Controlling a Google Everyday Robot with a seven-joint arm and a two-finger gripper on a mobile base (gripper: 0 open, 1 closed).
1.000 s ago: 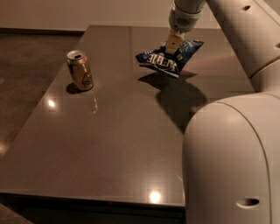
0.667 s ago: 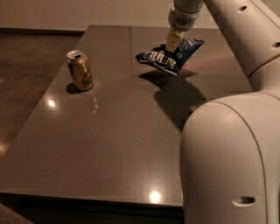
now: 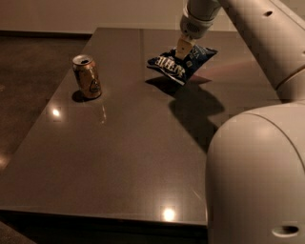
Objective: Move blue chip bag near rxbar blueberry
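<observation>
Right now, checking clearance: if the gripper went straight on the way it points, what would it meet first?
Pointing down, the gripper is shut on the blue chip bag; past the bag, probably the bare table. The can stands well aside.

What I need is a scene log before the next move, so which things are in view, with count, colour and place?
table: one, dark brown and glossy, fills most of the view.
drink can: one, gold-brown, upright on the table's left side.
blue chip bag: one, dark blue with white lettering, tilted and lifted over the table's far right part, its shadow below it.
floor: dark, left of the table.
wall: pale strip along the top.
arm: one, white, reaching in from the upper right.
hand: one, beige, at the arm's end, shut on the bag's upper side.
robot body: one, white, lower right foreground.
</observation>
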